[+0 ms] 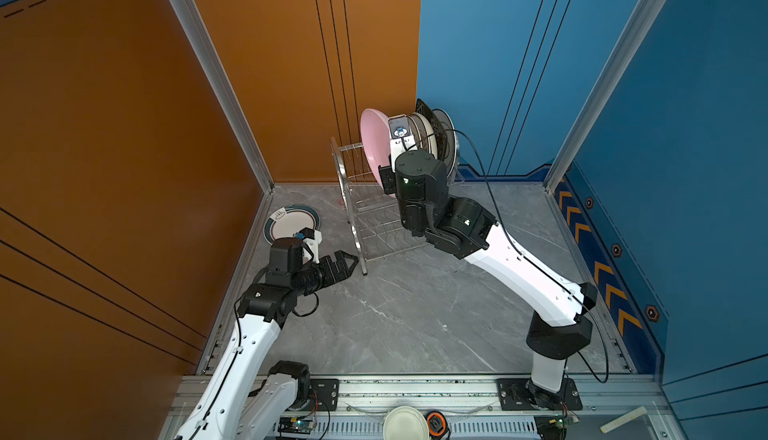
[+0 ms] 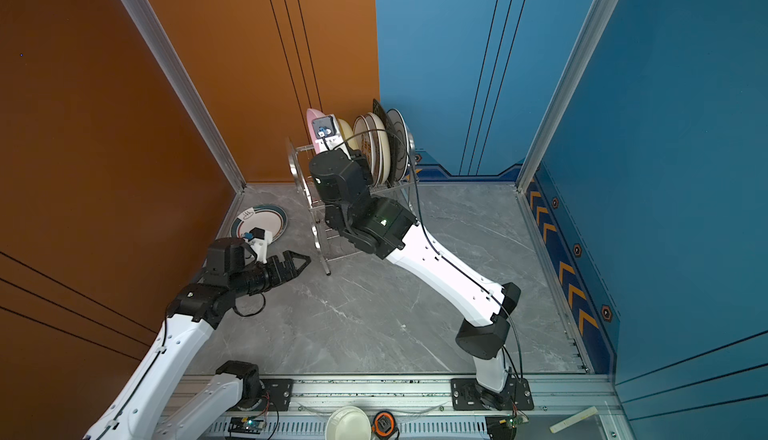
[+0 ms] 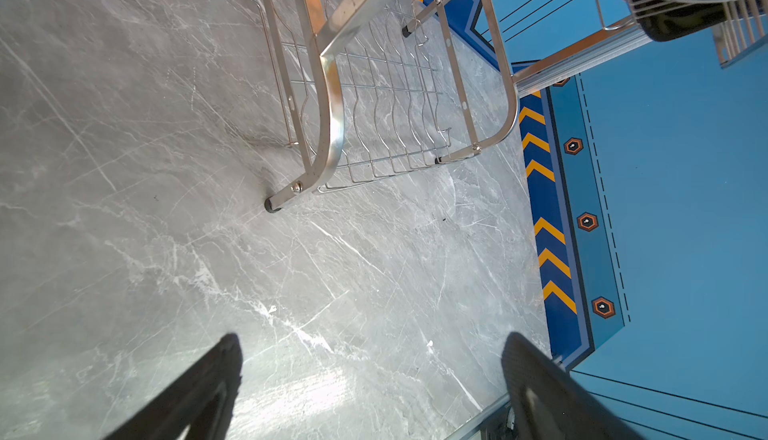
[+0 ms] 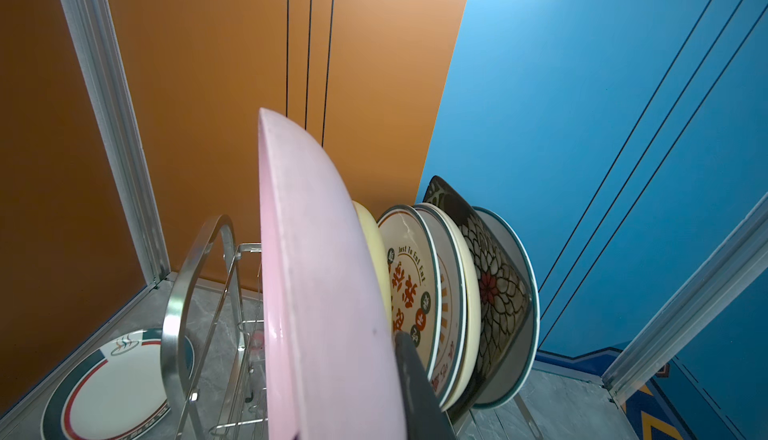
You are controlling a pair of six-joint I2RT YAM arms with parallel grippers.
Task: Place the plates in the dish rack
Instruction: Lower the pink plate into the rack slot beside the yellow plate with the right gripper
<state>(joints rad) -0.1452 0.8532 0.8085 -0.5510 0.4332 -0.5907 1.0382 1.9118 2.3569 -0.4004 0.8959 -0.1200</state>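
Pink is the colour of the plate in work now. The pink plate [image 4: 324,292] stands almost upright at the left end of the row on the upper shelf of the dish rack [image 3: 332,118], and the right jaws are clamped on its lower near rim. One black finger [image 4: 415,375] presses on the back of the plate; the other one is hidden behind it. Whether its bottom edge already sits in a slot I cannot tell, because your right arm [image 1: 419,192] covers that place in both top views.

To the right of it, six plates are loaded on the same shelf, standing close one behind another: the pale yellow plate [image 4: 374,251], the red-lettered plate [image 4: 409,284], the orange-sunburst plate [image 4: 449,309], the cream plate [image 4: 471,292], the square black floral plate [image 4: 494,288] and, at the right end, the green-rimmed plate [image 4: 509,375]. The lower shelf carries no plate.

So I judge the task to be near its end: six plates are done, the seventh is in the grip at the rack, and one is left for you. This last one, the teal-rimmed plate [image 1: 291,222], lies flat on the tabletop [image 1: 415,313] at the far left, near the rack. The left jaws stand wide apart and hold nothing. They hover between this plate and the near left foot of the rack.
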